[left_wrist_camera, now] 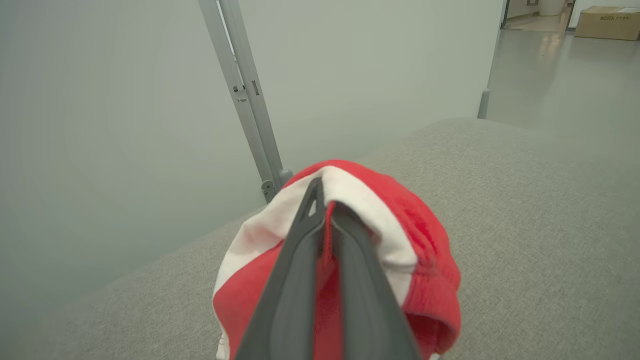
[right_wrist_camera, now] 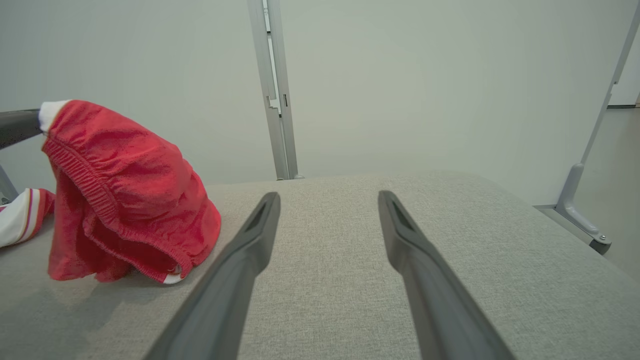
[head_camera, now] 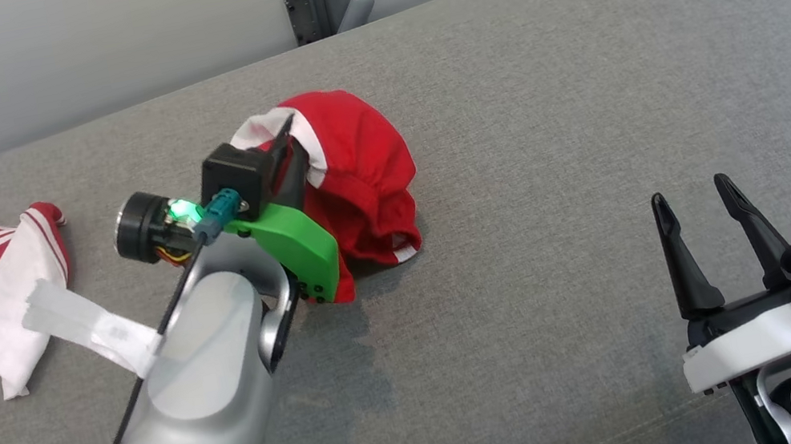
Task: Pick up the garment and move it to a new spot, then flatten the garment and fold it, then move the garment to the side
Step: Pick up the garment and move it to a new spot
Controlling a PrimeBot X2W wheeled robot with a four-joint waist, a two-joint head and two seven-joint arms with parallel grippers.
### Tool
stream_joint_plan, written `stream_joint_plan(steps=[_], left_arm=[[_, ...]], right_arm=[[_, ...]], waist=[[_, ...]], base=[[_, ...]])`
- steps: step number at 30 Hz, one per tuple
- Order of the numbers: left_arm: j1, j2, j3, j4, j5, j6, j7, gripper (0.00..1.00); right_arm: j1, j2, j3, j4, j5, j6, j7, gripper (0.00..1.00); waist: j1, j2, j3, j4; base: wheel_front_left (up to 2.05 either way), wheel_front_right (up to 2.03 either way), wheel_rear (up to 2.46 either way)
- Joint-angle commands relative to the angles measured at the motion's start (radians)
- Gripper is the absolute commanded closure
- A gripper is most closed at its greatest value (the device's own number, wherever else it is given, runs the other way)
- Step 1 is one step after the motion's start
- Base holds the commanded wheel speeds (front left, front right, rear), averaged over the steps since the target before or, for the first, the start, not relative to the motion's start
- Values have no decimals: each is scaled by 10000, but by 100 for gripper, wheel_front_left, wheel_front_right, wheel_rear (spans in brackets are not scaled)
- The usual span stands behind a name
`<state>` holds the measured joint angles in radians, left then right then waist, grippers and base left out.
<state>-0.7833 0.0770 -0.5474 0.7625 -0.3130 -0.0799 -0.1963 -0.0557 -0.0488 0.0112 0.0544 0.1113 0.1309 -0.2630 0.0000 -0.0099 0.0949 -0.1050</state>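
- Head: my left fingers [head_camera: 287,161] pinch the white band of the shorts [head_camera: 362,171], whose hem touches the cushion [head_camera: 553,145]. The right fingers [head_camera: 683,261] are spread, well apart to the right.
- Left wrist: fingers [left_wrist_camera: 295,280] pressed together on the band.
- Right wrist: the shorts [right_wrist_camera: 130,200] hang left of the spread fingers [right_wrist_camera: 240,260].
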Motion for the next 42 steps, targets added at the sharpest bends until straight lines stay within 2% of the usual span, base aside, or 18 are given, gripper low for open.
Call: stream_joint_plan(steps=[1, 8, 14, 15, 16, 18, 25, 33, 42], left_arm=[[152, -56, -86, 128, -78, 58, -108, 100], [638, -260, -1030, 1159, -716, 371, -400, 100], [801, -244, -1950, 1420, -1536, 742, -516, 100], [808, -246, -2081, 1434, -1653, 792, -527, 87], [811, -246, -2214, 1432, -1733, 835, -558, 62], [836, -244, -2442, 1382, -1969, 897, -625, 0], [934, -248, -3030, 926, -2441, 1114, -700, 0], [1417, -249, -2882, 132, -2228, 1283, -695, 0], [2571, -69, -1584, -1104, -1663, 1492, -687, 0]], right_arm=[[-98, -27, 26, -19, 39, -3, -37, 0], [-290, -27, 386, 48, 216, -3, -37, 0], [-379, -27, 434, 92, 309, -3, -37, 0], [-395, -27, 418, 100, 308, -3, -37, 0], [-411, -27, 402, 108, 305, -3, -37, 0], [-432, -27, 378, 133, 298, -3, -37, 0], [-342, -29, 269, 175, 163, -3, -37, 0], [-111, -29, 90, 200, 24, -3, -37, 0], [159, -29, -92, 143, -117, -3, -37, 0]], waist=[[0, 99, 187, -273], [0, 99, 652, -896], [0, 99, 856, -1044], [0, 99, 868, -1037], [0, 99, 871, -1019], [0, 99, 838, -947], [0, 99, 558, -542], [0, 99, 161, -57], [0, 99, -351, 428]], base=[[0, 0, 0], [0, 0, 0], [0, 0, 0], [0, 0, 0], [0, 0, 0], [0, 0, 0], [0, 0, 0], [0, 0, 0], [0, 0, 0]])
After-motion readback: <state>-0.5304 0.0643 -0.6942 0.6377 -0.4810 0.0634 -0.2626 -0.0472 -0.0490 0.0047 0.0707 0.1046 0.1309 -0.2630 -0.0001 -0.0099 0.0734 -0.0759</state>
